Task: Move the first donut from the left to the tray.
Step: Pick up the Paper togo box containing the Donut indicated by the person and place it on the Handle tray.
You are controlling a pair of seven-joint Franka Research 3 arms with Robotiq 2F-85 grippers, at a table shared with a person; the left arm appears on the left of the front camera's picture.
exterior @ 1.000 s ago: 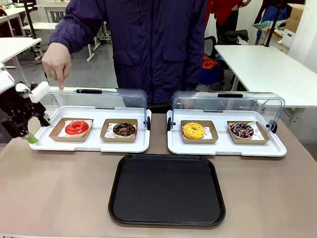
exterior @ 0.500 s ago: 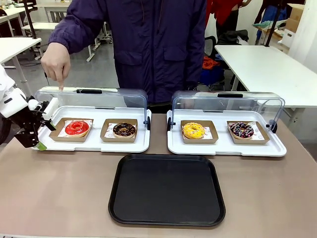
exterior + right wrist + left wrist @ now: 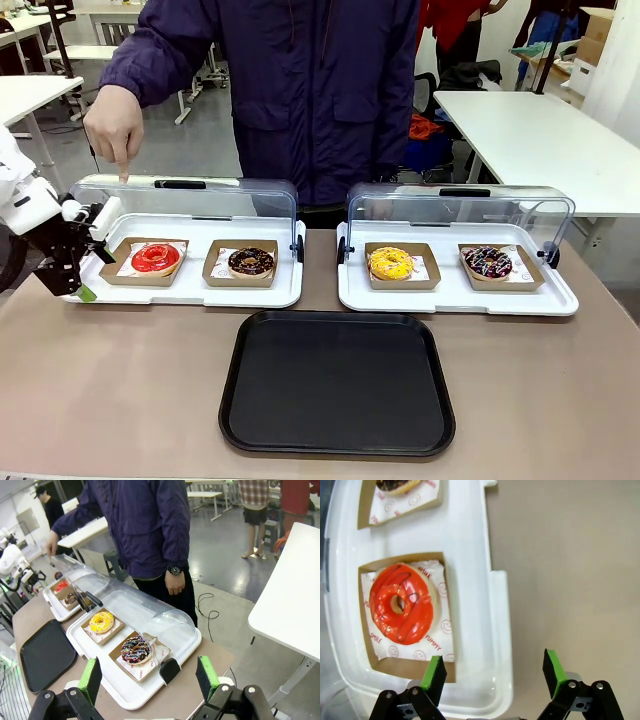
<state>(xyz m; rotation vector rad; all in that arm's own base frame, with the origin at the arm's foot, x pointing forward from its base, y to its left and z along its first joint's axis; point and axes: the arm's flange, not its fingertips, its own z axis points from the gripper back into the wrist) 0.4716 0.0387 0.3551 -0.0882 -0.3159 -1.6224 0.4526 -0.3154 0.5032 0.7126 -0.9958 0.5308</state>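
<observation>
Red-iced donut (image 3: 400, 605) at ctr-left of frame; left end effector (image 3: 494, 659), bottom edge, wide open & empty; right end effector (image 3: 149, 662) likewise.

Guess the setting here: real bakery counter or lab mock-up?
Probably a lab or workshop mock-up, not a shop: plain white work tables behind the person, a bare grey floor with a loose cable, and donuts in lidded display trays.

Bright even light, soft shadows on my worktop (image 3: 120, 390), dull sheen on the tray (image 3: 335, 385), glare on the clear lids (image 3: 200, 205), my wrist views bowed at edges.
</observation>
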